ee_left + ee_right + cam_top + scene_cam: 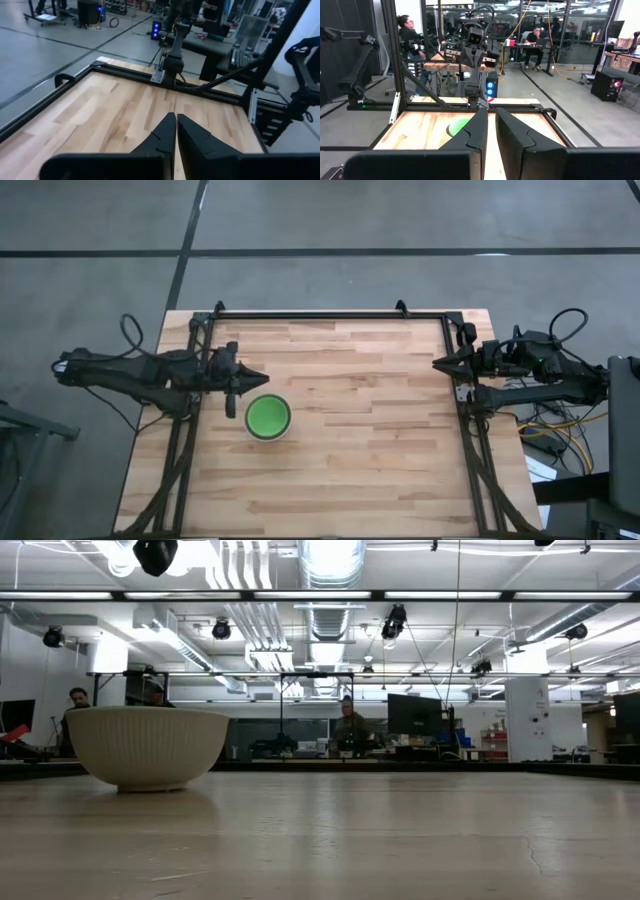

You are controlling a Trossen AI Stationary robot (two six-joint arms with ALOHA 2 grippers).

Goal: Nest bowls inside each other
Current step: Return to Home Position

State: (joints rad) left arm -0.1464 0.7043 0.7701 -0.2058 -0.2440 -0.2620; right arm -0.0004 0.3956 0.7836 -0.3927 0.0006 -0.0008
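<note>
One stack of bowls point(268, 417) stands on its base on the wooden table, left of centre. A bright green bowl sits inside a pale outer bowl, whose ribbed wall point(147, 745) fills the left of the low view. The green inside point(457, 127) also shows in the right wrist view. My left gripper point(264, 377) hovers just to the far side of the stack, pointing toward the table's right. It is shut and holds nothing point(176, 117). My right gripper point(435, 363) waits at the table's right edge, shut and holding nothing point(491, 111).
A black metal frame point(330, 316) runs along the table's far, left and right edges. The bare wooden tabletop point(370, 440) spreads right of and in front of the stack. People sit at desks in the room beyond the table.
</note>
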